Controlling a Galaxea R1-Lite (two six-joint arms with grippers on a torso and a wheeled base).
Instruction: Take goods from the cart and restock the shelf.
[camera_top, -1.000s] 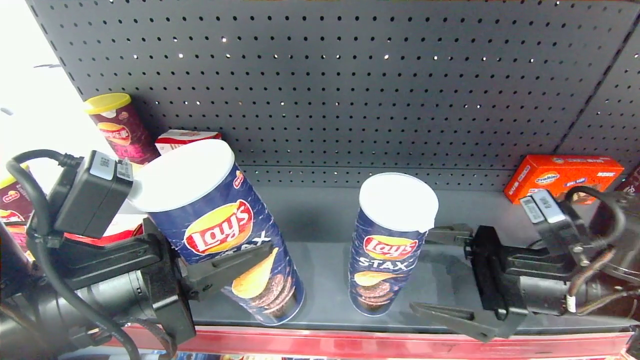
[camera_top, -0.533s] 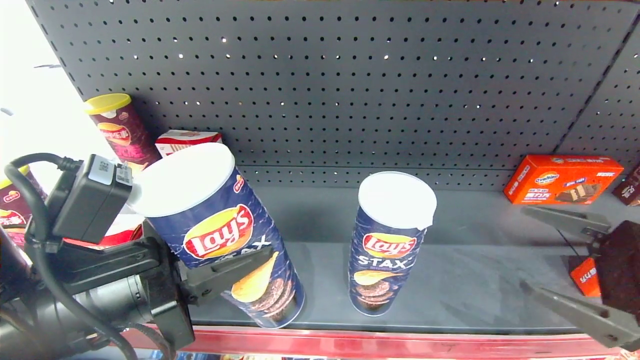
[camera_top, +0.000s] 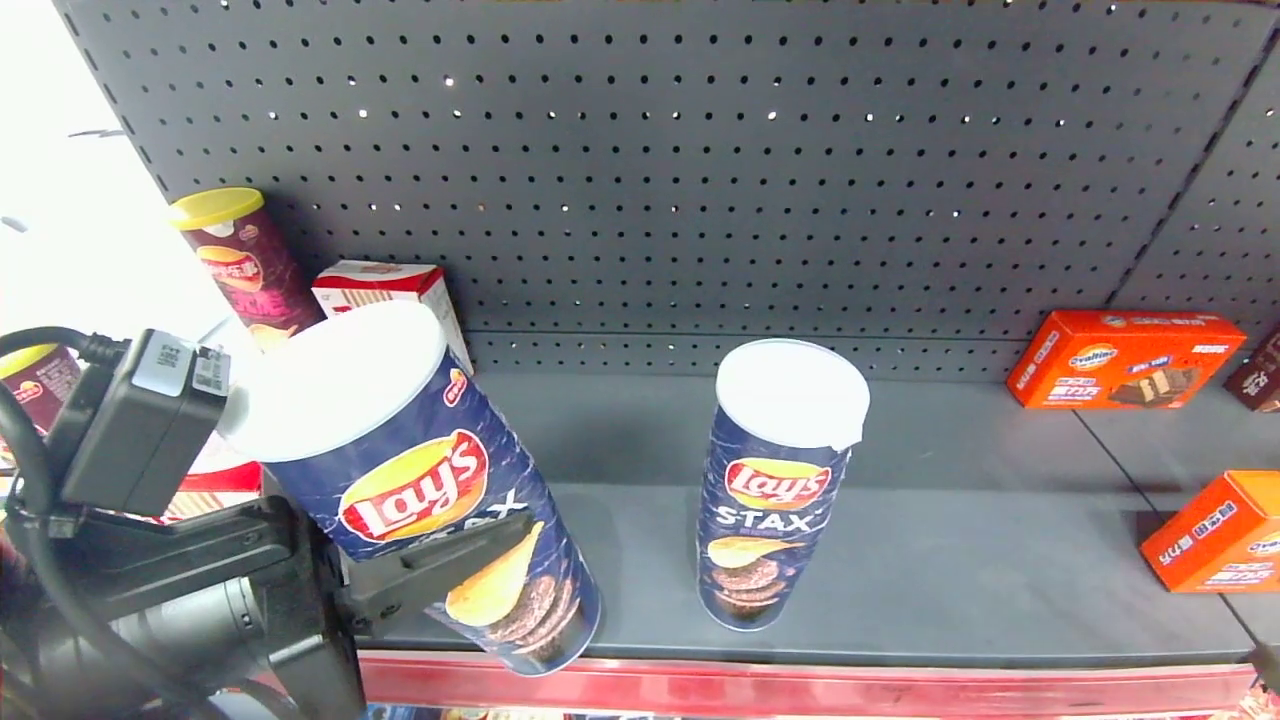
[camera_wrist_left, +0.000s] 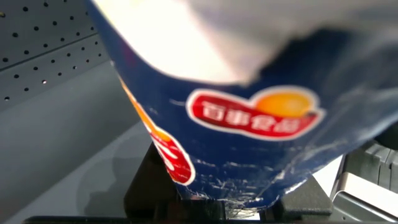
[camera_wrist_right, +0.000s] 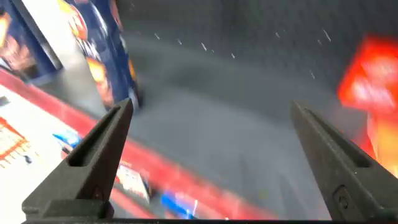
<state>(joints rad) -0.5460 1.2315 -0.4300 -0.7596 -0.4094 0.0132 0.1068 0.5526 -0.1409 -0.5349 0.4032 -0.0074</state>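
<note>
A blue chips can with a white lid leans to the left at the shelf's front left, its base at the front edge. My left gripper is shut on its lower body; one finger crosses the front and the other is hidden behind. In the left wrist view the can sits between the jaws of the left gripper. A second, matching blue can stands upright mid-shelf, free. My right gripper is open and holds nothing, out in front of the shelf, with that can off to one side.
The grey shelf has a red front strip and a pegboard back. A maroon can and a white-red box stand at the back left. Orange boxes lie at the right. Room lies between the upright can and the orange boxes.
My right gripper, open beside the upright can, has pulled away to the right and out of the head view. The left gripper and its tilted can have shifted slightly left and toward the front.
</note>
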